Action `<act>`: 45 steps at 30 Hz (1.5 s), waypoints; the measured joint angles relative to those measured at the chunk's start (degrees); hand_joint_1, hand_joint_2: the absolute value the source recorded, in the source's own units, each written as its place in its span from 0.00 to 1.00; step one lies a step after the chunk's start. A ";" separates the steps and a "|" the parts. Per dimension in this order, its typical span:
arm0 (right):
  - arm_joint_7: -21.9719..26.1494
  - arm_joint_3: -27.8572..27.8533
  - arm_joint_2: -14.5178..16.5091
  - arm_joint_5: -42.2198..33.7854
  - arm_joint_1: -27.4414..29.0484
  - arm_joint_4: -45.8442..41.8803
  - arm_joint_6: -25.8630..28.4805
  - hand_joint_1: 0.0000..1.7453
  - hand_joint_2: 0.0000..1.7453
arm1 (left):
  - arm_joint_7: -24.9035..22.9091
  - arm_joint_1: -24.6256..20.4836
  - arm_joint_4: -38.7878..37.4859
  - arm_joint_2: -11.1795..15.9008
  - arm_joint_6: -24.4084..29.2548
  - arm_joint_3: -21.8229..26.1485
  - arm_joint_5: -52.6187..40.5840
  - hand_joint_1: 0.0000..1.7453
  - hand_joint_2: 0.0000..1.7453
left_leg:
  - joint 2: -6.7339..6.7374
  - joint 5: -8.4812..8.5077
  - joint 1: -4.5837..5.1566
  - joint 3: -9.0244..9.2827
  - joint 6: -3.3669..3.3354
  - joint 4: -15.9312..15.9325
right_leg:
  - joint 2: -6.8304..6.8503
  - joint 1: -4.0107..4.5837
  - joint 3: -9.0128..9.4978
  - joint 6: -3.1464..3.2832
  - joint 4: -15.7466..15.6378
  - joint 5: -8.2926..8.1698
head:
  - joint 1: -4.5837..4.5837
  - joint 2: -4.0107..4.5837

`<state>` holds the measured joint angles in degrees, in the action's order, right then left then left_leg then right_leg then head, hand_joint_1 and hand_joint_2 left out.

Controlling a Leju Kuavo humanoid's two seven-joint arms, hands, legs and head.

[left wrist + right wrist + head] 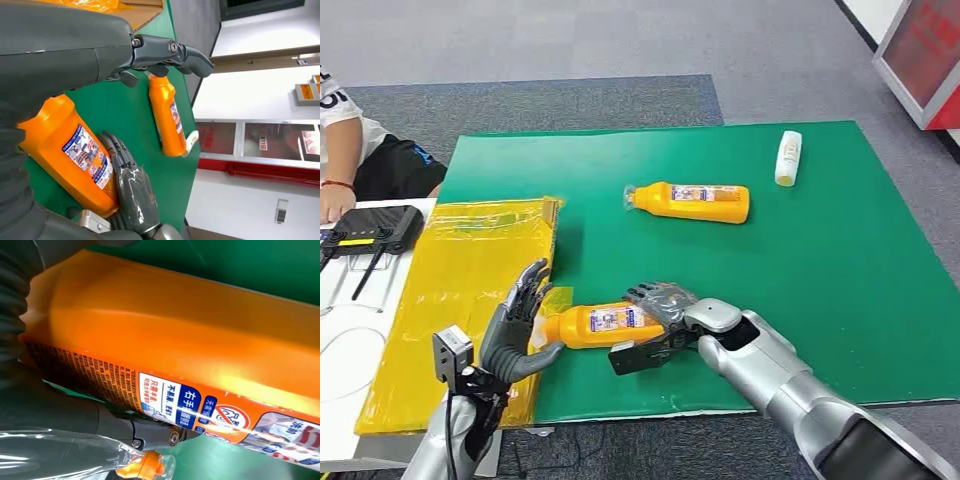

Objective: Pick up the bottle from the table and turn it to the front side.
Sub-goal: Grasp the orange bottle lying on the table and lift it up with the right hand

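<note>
Green mat (pixel 810 290): right robot hand (pixel 663 310) grips orange bottle (pixel 603 324) base; left robot hand (pixel 518 325) spread beside cap.

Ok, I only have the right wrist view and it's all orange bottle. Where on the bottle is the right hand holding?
Observer: The right hand grips the bottle at its base end, with the label facing up.
Operator: And the left hand?
Observer: The left hand is at the cap end with its fingers spread, not wrapped around the bottle.
Operator: Anything else close by?
Observer: A second orange bottle lies farther out on the green mat, apart from yours.
</note>
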<state>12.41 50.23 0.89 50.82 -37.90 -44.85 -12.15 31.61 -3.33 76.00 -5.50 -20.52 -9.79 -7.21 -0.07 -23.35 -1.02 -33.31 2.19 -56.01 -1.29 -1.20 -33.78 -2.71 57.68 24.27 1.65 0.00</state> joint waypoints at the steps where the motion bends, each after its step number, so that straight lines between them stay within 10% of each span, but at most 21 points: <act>1: -0.12 0.17 0.04 -0.18 -0.10 0.22 0.13 0.00 1.00 | 0.00 0.00 -0.01 0.02 0.01 0.00 -0.01 0.00 1.00 | 0.00 0.00 0.00 0.01 0.00 0.00 | 0.00 0.00 0.01 0.00 0.00 0.00 | 0.00 0.00; 11: -1.30 1.38 0.16 -3.10 -0.58 1.79 1.63 0.04 1.00 | 0.00 0.09 -0.04 0.14 0.04 0.00 -0.14 0.00 1.00 | 0.00 0.11 0.00 0.07 0.02 0.00 | -0.01 0.00 0.04 0.00 -0.03 -0.20 | 0.00 0.00; 15: -1.50 1.35 0.16 -4.19 -0.46 2.03 2.15 0.94 1.00 | 0.00 0.09 -0.04 0.16 0.04 0.00 -0.19 0.00 1.00 | 0.00 0.15 0.00 0.09 0.00 0.00 | -0.02 0.00 0.04 0.02 -0.03 -0.24 | 0.00 0.00; 17: -1.46 1.33 0.15 -4.80 -0.27 2.10 2.60 1.00 1.00 | 0.00 0.09 -0.05 0.17 0.03 0.00 -0.21 0.00 1.00 | 0.01 0.15 0.00 0.11 0.01 0.00 | -0.03 0.00 0.04 0.03 -0.03 -0.25 | -0.01 0.00; 45: 7.78 -11.38 -3.21 -20.88 5.87 0.58 4.72 1.00 1.00 | 0.69 -0.88 -2.98 0.21 -0.92 -0.73 -0.35 0.00 1.00 | 0.01 0.14 0.00 0.12 -0.09 0.00 | -0.03 0.00 0.18 -0.09 -0.25 -0.26 | 0.00 0.00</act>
<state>20.19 38.85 -2.32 29.94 -32.04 -44.27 -7.43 32.30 -4.20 73.01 -5.29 -21.44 -10.52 -7.56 -0.06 -23.22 -1.01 -33.19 2.10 -56.01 -1.32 -1.21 -33.60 -2.80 57.43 24.01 1.65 0.00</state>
